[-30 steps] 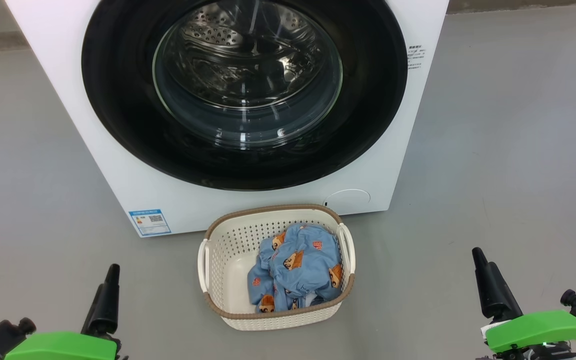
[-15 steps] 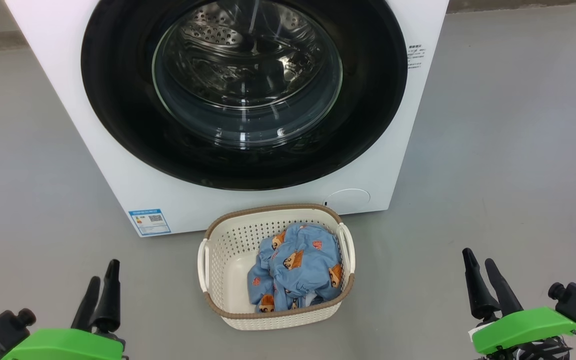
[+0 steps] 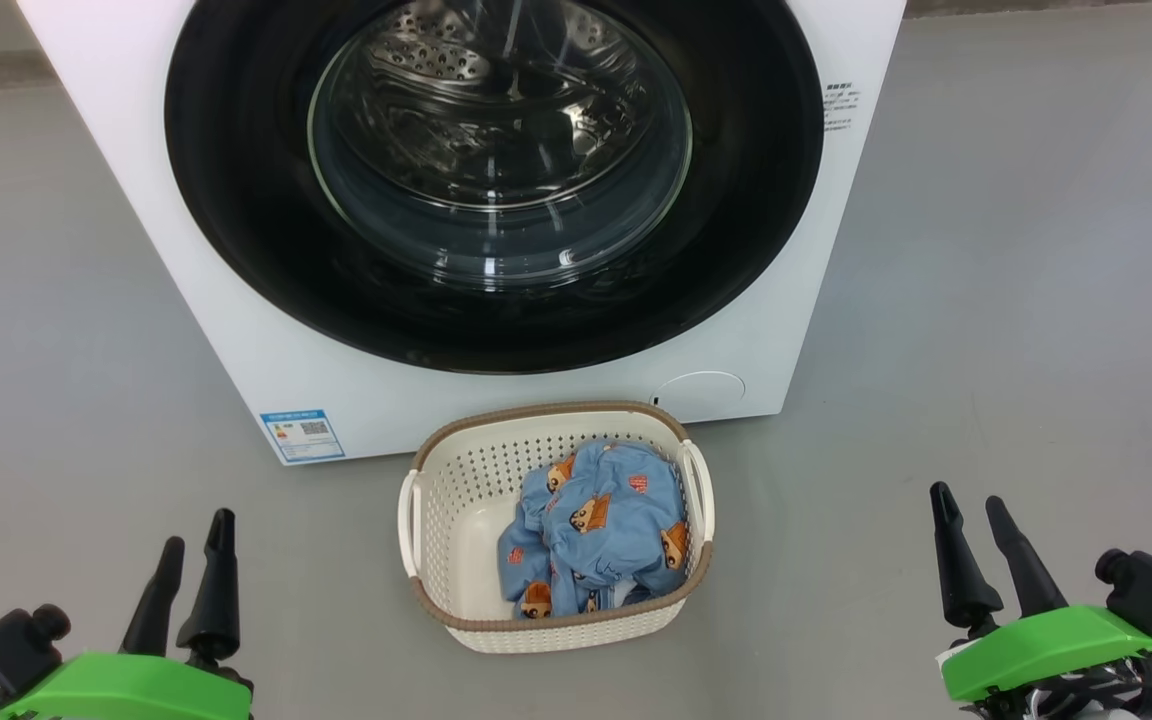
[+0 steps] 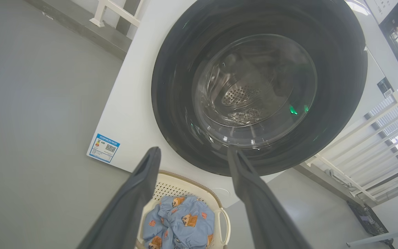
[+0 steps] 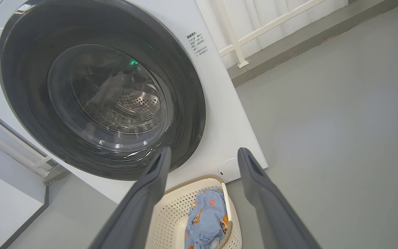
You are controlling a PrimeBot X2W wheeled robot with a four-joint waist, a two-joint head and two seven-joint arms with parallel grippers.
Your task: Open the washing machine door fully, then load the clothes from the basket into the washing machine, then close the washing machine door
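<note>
The washing machine (image 3: 236, 330), a big white front-loader, stands on the grey floor (image 3: 1016, 300), which lies open on both sides. Its round door (image 3: 236, 210), glossy black rim around a clear glass bowl, sits shut. The cream perforated plastic basket (image 3: 456, 490) with a brown rim rests just before the machine's lower edge. Light blue printed clothes (image 3: 596, 530) are heaped toward its right side. The left end effector (image 3: 198, 531) and right end effector (image 3: 966, 497) hover low, well apart from the basket. Their fingers are spread on nothing; a second ago each pair was already open.

Head cam: high up, looks down on washing machine door (image 3: 496, 150) and basket (image 3: 458, 500). Wrist cams: way lower, angled down from either side. All three share door, basket.
</note>
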